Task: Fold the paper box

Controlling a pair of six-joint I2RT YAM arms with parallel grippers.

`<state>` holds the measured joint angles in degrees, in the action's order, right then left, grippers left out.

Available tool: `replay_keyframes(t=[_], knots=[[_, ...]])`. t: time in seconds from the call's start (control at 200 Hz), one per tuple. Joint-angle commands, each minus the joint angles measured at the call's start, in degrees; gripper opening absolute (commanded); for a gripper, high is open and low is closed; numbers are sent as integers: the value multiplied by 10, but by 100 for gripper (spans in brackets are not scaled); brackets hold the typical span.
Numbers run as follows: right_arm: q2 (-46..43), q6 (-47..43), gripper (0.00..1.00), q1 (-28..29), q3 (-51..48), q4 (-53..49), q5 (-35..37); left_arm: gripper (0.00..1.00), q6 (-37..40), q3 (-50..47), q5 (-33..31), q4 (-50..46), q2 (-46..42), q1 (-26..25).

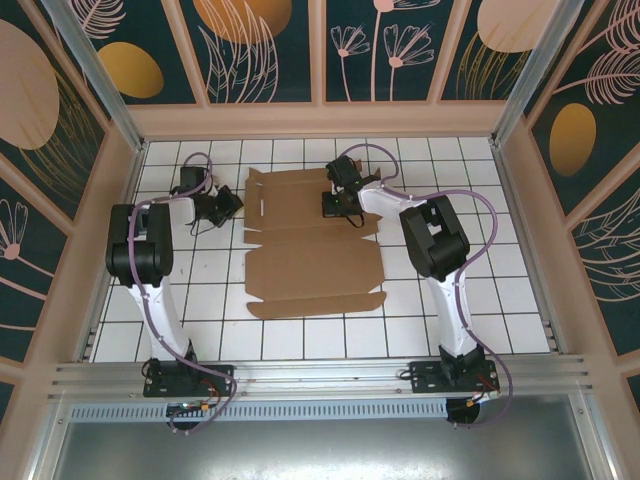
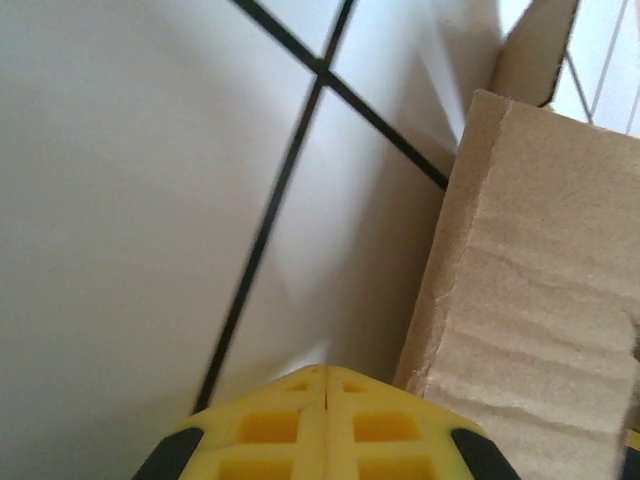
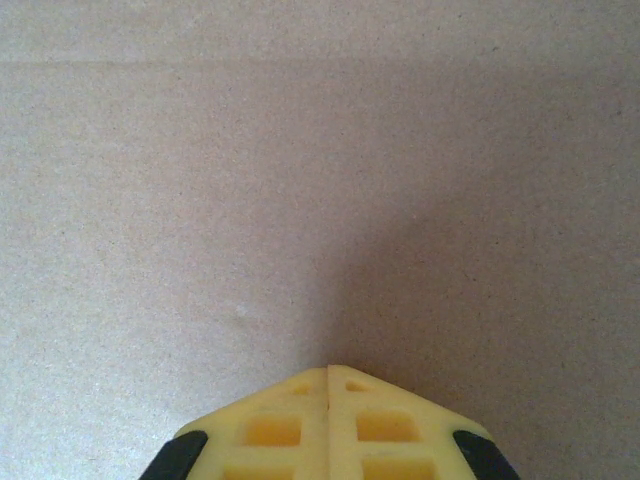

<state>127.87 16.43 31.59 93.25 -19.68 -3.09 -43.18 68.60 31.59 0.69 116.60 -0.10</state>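
The paper box point(image 1: 312, 255) lies unfolded, flat on the middle of the gridded table point(image 1: 480, 300). Farther back, the left gripper point(image 1: 226, 208) sits just beside its left edge, and the right gripper point(image 1: 338, 207) hangs over its far panel. Both have their 2 fingers closed on nothing.

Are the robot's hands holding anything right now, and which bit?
Nothing is held. The left gripper is shut empty beside the paper box's left edge; the right gripper is shut empty over its flat cardboard.
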Motion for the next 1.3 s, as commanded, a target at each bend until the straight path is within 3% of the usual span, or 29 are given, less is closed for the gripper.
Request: replay_keyframes(t=[0.0, 0.24, 0.435, 0.921, 1.101, 1.201, 1.296], knots=[[58, -9, 0, 6, -26, -84, -2, 6, -8, 21, 54, -6, -12, -46], [61, -11, 0, 6, -23, -88, 1, 6, -10, 58, 54, -17, -4, -79], [65, -12, 0, 7, -16, -93, -1, 6, -6, 85, 38, -29, 55, -110], [59, -14, 0, 6, -16, -98, 4, 4, -25, 61, 19, -2, 148, -112], [56, -14, 0, 7, -17, -99, 12, 3, -8, 70, 5, -37, 116, -111], [56, -13, 0, 7, -18, -99, 13, 9, -1, 81, 1, -54, 56, -111], [54, -12, 0, 7, -20, -97, 13, 19, 43, 109, -48, -123, -4, -108]])
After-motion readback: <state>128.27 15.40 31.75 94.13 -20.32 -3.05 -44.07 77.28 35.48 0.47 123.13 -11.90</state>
